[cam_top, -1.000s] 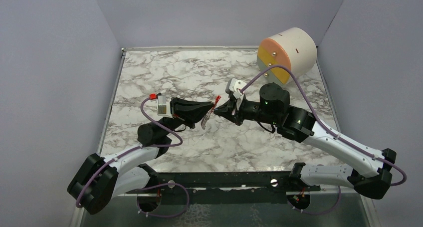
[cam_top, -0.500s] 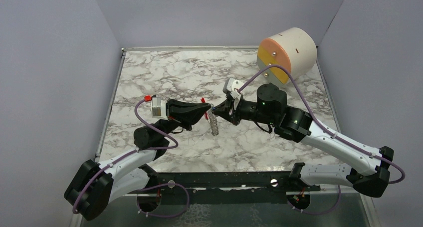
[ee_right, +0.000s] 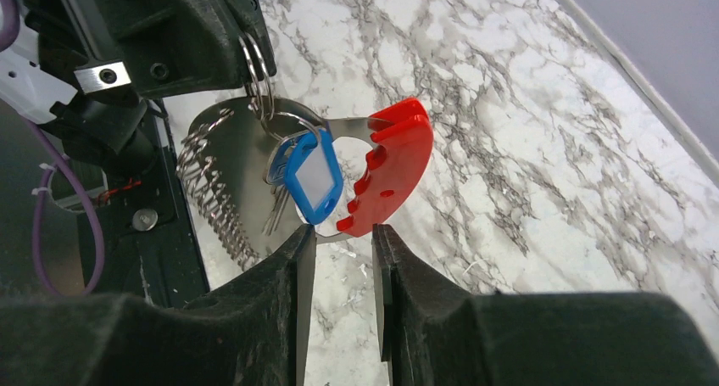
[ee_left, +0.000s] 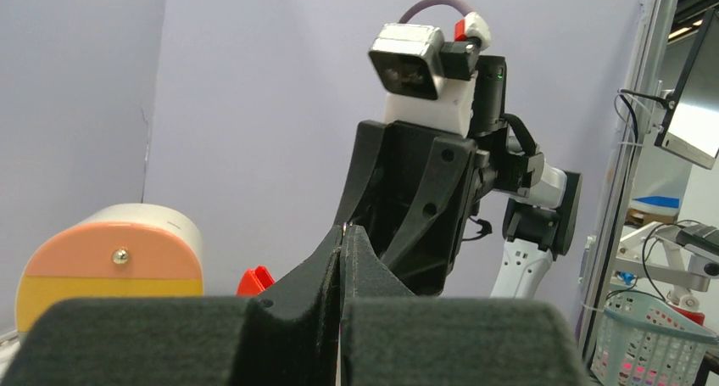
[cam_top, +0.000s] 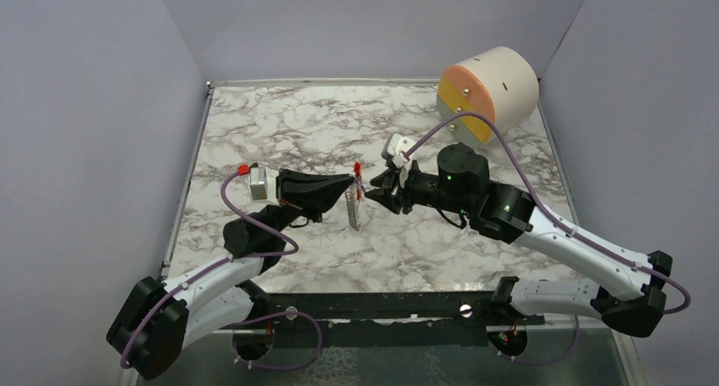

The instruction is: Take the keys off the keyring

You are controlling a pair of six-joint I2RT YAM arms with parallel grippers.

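My left gripper [cam_top: 351,185] is shut on the metal ring of the keyring and holds it above the table. In the right wrist view the grey coiled strap [ee_right: 212,191] and the red piece [ee_right: 394,165] hang below the left fingers [ee_right: 216,30]. The key, with its blue head [ee_right: 305,176] and silvery bits, hangs on the same ring between them. My right gripper [ee_right: 339,233] is open and empty, with its tips just below the blue head and the red piece. In the top view it [cam_top: 371,191] faces the left gripper closely. The strap [cam_top: 354,209] dangles there.
A large cream cylinder with an orange and yellow face [cam_top: 487,89] lies at the table's back right and also shows in the left wrist view [ee_left: 110,267]. The marble table [cam_top: 280,123] has grey walls on three sides.
The left gripper has shifted a little up and to the left. The hanging strap has swung. The right gripper tips now stand slightly apart from the keyring.
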